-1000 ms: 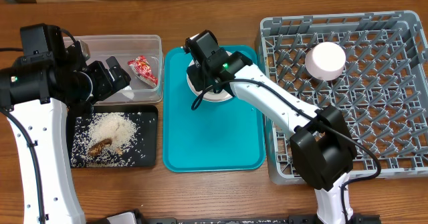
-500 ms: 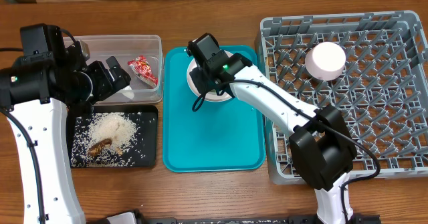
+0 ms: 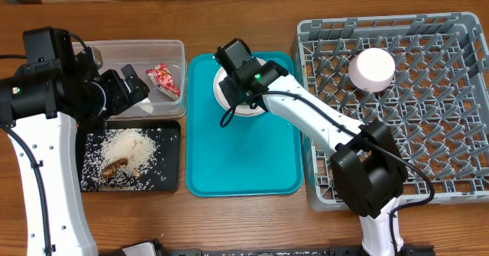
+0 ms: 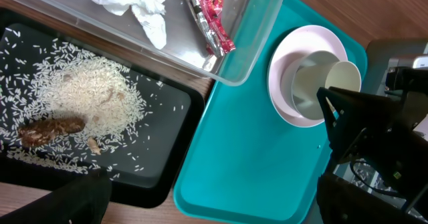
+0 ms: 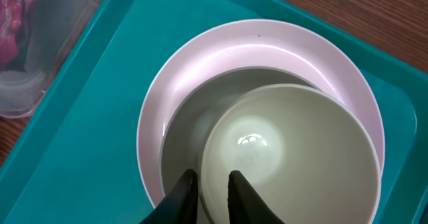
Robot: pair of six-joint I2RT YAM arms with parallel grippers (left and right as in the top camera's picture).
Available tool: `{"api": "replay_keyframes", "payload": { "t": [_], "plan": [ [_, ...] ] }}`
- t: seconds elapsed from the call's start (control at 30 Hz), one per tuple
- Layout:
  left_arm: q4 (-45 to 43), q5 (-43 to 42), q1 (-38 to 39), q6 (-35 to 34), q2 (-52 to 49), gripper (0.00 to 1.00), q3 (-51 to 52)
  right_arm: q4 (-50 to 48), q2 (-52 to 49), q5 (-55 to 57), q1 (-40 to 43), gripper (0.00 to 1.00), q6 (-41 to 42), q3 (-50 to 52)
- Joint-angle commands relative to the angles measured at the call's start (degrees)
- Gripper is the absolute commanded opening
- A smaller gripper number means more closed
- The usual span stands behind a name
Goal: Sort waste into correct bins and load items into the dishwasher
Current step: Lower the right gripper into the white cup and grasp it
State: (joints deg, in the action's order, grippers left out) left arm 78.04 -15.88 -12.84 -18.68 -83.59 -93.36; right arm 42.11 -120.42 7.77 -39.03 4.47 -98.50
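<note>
While I am reaching over the teal tray (image 3: 241, 157), my right gripper (image 5: 207, 192): it is standing narrow, one finger (image 5: 184, 196) hanging outside the wall of the cup (image 5: 294, 157) and the other dipping inside, the rim sitting between them; I am not seeing them pinching yet
What is changing: against a second ago I am sitting a touch further over the cup, and over the last half second I am barely moving, so I am judging that the approach is ending and the close is coming next
What that is meaning for the task: the cup is becoming the next piece going to the dishwasher rack (image 3: 428, 134), which is lying right beside the tray on my right
Cup: it is standing upright, mouth up, pale greenish-white, glossy, showing nothing inside, and sitting on the pink plate (image 5: 200, 57)
Plate: it is resting at the far end of the teal tray
Rack: a pink bowl (image 3: 372, 69) is sitting upside down in it
My left gripper (image 3: 140, 88): it is hovering wide over the clear bin (image 3: 114, 51), gripping nothing, a red wrapper (image 3: 164, 80) lying inside the bin
Black tray (image 3: 172, 134): rice (image 3: 130, 145) is lying scattered on it
</note>
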Motion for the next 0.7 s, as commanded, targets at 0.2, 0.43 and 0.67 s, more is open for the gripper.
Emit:
{"api": "replay_keyframes", "payload": {
  "t": [0.2,0.43,0.67],
  "plan": [
    [-0.1,-0.4,0.2,-0.2,0.3,1.00,-0.5,0.9,-0.2,0.6,0.2,0.18,0.1,0.3],
    [-0.1,-0.4,0.2,-0.2,0.3,1.00,-0.5,0.9,-0.2,0.6,0.2,0.14,0.1,0.3],
    [-0.1,-0.4,0.2,-0.2,0.3,1.00,-0.5,0.4,-0.2,0.6,0.2,0.06,0.1,0.3]
  ]
}}
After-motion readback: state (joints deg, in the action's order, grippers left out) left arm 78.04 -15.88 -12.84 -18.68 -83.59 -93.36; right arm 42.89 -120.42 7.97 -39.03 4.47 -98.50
